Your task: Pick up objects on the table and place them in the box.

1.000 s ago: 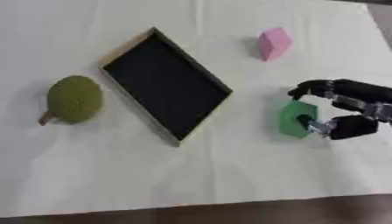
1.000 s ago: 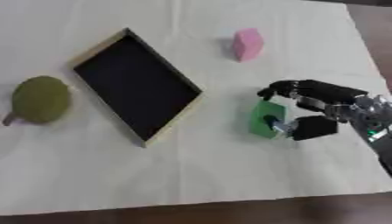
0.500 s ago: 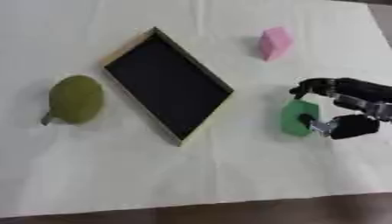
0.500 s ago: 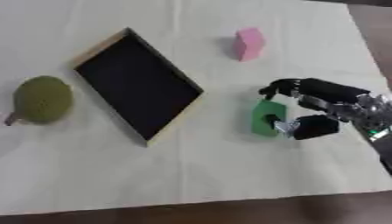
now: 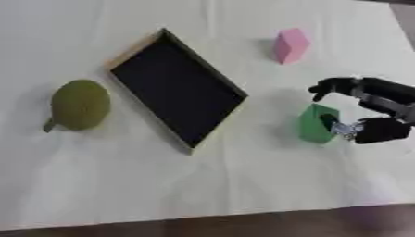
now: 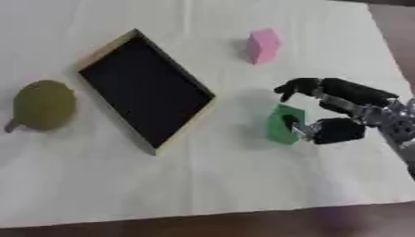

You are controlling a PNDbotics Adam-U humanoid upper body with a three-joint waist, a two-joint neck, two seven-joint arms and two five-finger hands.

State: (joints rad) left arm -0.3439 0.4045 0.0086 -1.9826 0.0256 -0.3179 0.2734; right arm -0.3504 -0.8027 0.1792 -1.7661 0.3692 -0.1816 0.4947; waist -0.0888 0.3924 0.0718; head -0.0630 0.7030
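A green block [image 5: 314, 124] stands on the cream cloth right of the box. My right hand [image 6: 350, 106] reaches in from the right, its fingers [image 6: 296, 86] curved over the block's top and its thumb [image 6: 324, 130] against the block's right side. The box [image 5: 174, 88] is a shallow black tray with a wooden rim, lying diagonally at the centre. A pink block [image 5: 290, 45] sits at the back right. An olive-green round fruit with a short stem [image 5: 78, 104] lies at the left. My left hand does not show.
The cream cloth [image 5: 203, 185] covers the table, with its front edge near the bottom where a dark brown strip [image 5: 243, 227] shows.
The hand has stayed around the green block with hardly any movement. The other objects are where they were.
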